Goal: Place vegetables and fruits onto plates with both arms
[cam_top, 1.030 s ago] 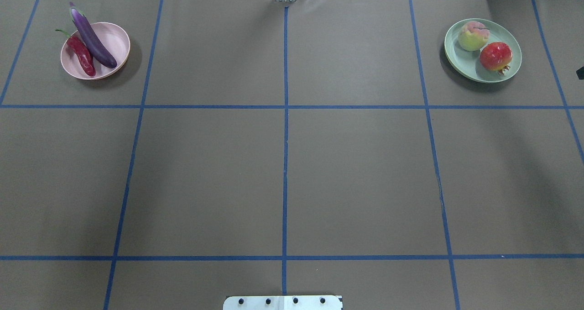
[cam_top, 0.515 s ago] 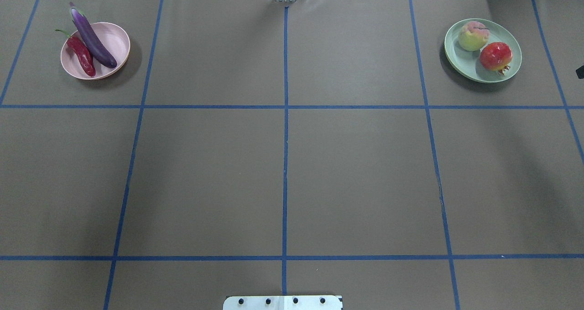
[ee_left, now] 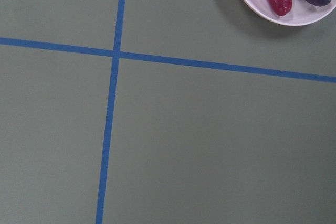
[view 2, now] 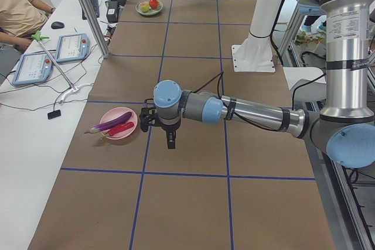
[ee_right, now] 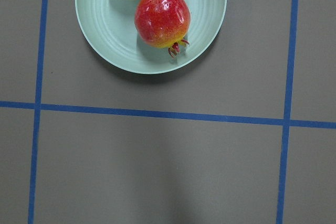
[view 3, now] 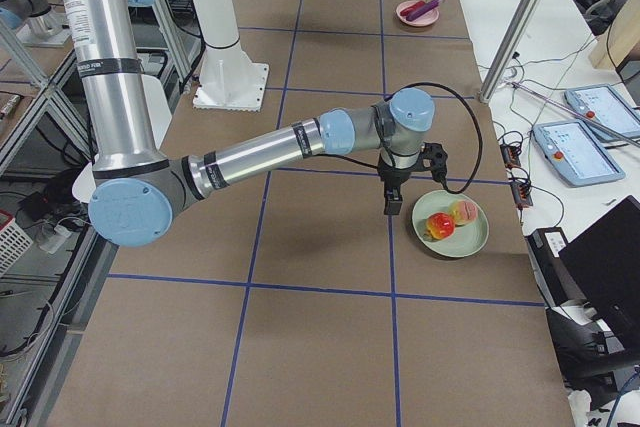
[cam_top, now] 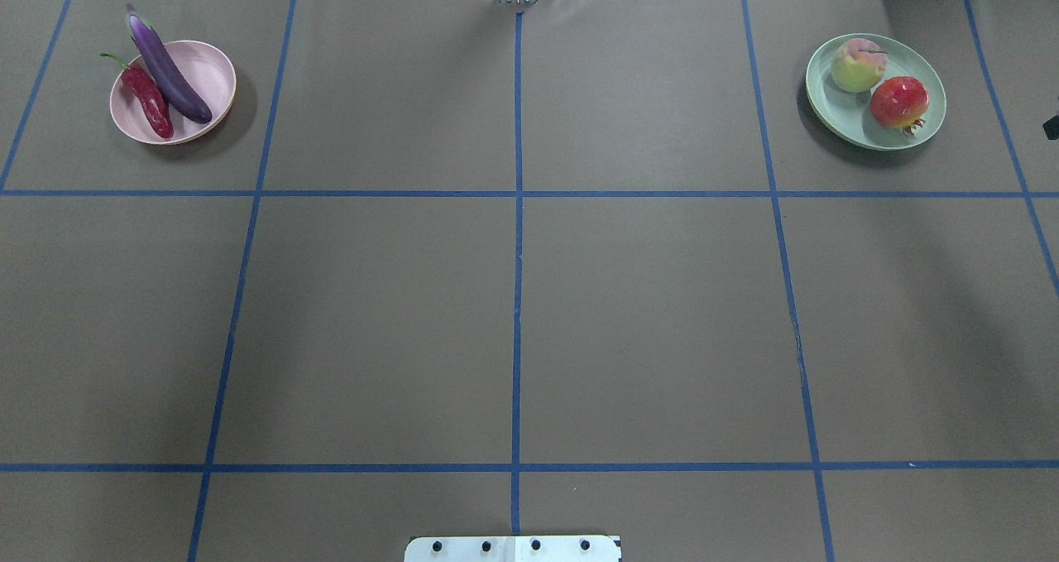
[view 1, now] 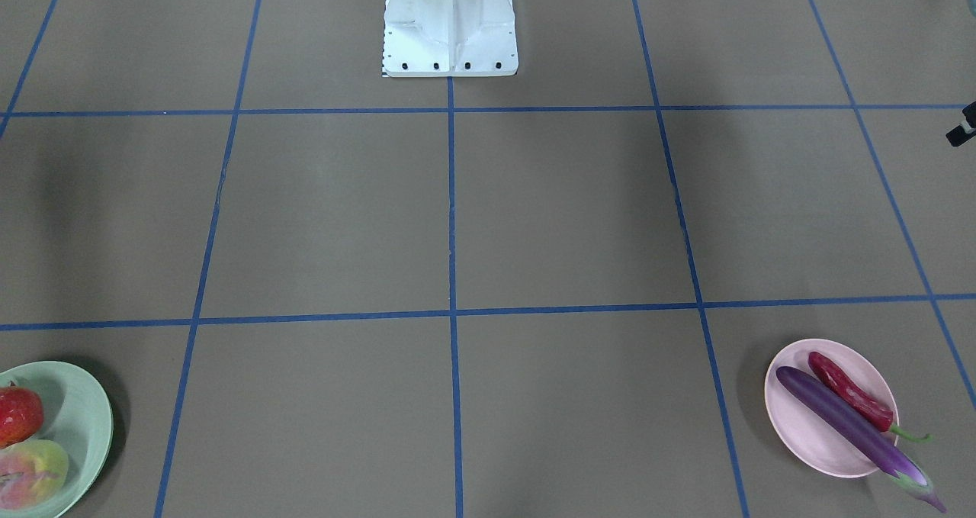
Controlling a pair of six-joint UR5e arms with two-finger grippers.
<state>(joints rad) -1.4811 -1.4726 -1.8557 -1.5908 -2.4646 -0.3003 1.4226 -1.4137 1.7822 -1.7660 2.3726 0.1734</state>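
One brown paper-covered bench (cam_top: 513, 297) w/ blue tape grid. Left grey-silver arm (view 2: 252, 112) reaches out near the round pale pink plate (cam_top: 213, 69), right grey-silver arm (view 3: 260, 154) near the round mint green plate (cam_top: 840, 115). Black left end effector (view 2: 170, 140) & right end effector (view 3: 393, 205) point down, above the bench; finger spacing: can't tell. Long purple eggplant (cam_top: 170, 74) lies diagonal on pink plate, calyx overhanging far-left rim. Wrinkled red chili (cam_top: 149, 100) runs parallel, stem same way. Red-orange pomegranate-like fruit (cam_top: 899, 101) & pink-yellow peach (cam_top: 858, 65) sit on green plate. Vs 0.5 s ago: produce unmoved.
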